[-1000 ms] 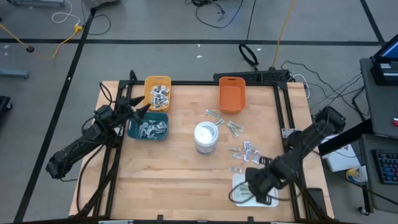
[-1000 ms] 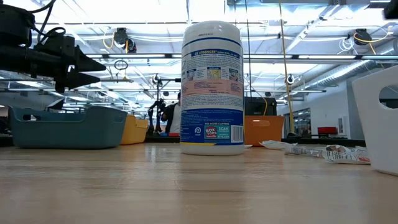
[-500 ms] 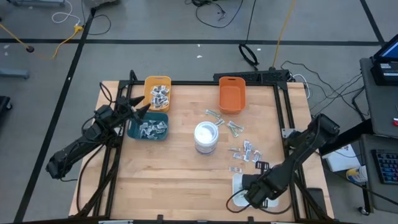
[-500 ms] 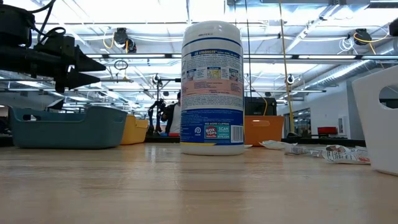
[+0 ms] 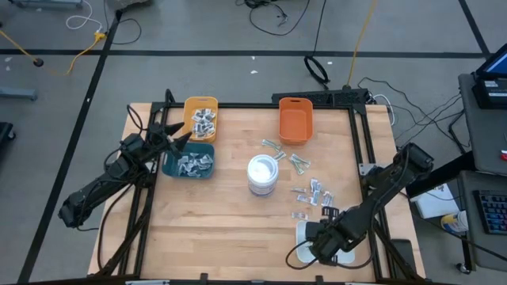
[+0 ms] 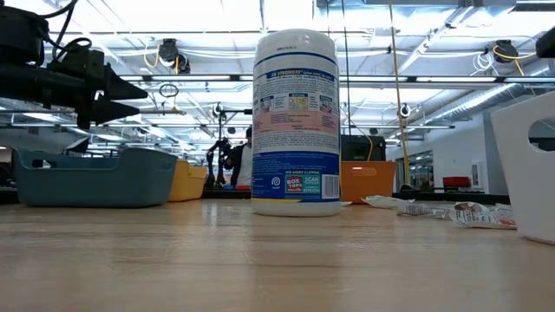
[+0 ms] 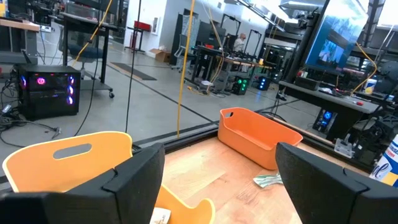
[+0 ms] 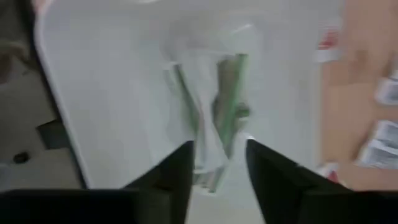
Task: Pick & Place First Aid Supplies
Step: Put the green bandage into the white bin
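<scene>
Shifted nearer the counter's front edge than a second ago, the right hand (image 5: 317,244) hovers with fingers parted over pale-green strips (image 8: 217,118) lying in the white tray (image 8: 112,93), while the left hand (image 5: 184,137) waits, open, above the teal bin (image 5: 190,162).

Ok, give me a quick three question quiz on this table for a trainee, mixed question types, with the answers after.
1. True or false: the orange bin holds packets.
2. Over which container does the right gripper hang? A) teal bin B) white tray C) yellow bin
3. What stands upright mid-table?

Key:
1. False; it looks empty.
2. B.
3. A white wipes canister.
</scene>
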Controlling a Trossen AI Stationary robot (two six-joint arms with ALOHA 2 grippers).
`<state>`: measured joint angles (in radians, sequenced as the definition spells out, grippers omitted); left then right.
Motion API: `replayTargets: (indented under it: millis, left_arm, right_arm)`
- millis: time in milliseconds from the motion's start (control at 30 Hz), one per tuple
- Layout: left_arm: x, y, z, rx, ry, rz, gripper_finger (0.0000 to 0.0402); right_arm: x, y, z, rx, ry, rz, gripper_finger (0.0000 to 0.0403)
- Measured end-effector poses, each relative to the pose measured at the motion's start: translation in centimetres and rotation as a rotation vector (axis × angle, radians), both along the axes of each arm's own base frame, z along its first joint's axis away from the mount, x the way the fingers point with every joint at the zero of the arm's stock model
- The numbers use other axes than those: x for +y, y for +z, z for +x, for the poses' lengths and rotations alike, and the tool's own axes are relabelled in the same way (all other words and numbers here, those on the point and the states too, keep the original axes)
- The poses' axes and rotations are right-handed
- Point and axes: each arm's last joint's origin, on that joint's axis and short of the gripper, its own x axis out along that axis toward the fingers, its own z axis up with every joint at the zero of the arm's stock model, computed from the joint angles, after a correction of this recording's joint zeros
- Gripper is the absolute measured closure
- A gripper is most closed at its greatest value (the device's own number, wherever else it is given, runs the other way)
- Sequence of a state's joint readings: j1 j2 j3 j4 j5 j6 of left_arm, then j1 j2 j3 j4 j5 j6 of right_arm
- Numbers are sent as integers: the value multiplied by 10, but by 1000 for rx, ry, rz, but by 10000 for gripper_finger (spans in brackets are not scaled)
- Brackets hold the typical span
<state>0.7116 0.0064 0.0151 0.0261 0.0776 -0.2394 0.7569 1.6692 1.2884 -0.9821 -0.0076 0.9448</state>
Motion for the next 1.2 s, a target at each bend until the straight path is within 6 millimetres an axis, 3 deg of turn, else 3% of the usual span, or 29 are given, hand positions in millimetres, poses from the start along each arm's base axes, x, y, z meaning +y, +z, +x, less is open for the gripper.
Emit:
replayTargets:
  millis: [133,233,500,933,1200]
  left_arm:
    - [0,0,0,0,0,0,98]
    - [0,0,0,0,0,0,97]
    - [0,0,0,0,0,0,79]
    - [0,0,0,0,0,0,90]
    - [0,0,0,0,0,0,100]
  right_arm:
    - [-8,13,-4,-17,13,7,194]
    - [-16,23,-6,-37,53,13,165]
    - [-50,44,0,-94,171,5,155]
    - [-169,49,35,-49,-25,-69,176]
    - [-239,49,37,-47,-129,-94,180]
